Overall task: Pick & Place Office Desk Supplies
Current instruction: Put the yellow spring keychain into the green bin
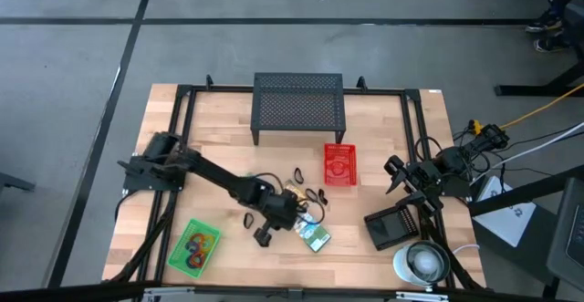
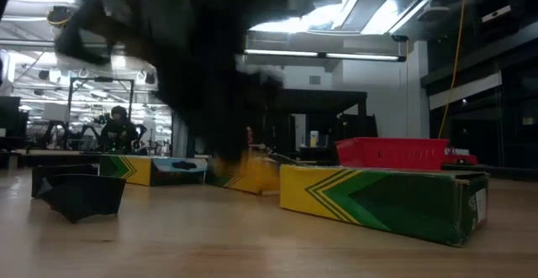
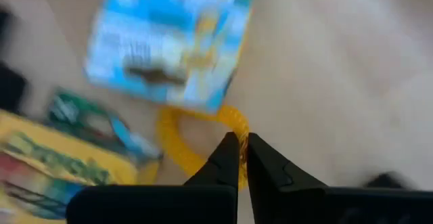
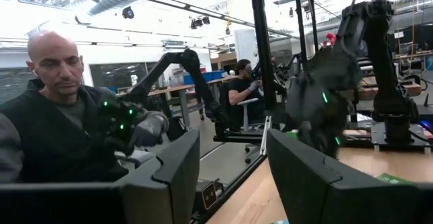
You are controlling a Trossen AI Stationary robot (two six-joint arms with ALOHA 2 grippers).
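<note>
My left gripper has its jaws pinched together on the rim of a yellow loop, a thin ridged ring held just above the pale wooden table, beside a blue printed packet. From above, that gripper sits among the scattered supplies near the table's front middle. My right gripper waits at the table's right edge, jaws standing apart, empty. I count one red box, one green basket at front left, one black mesh stand at the back, one round white object. Beyond the table is a workshop with ceiling lights and a seated person.
</note>
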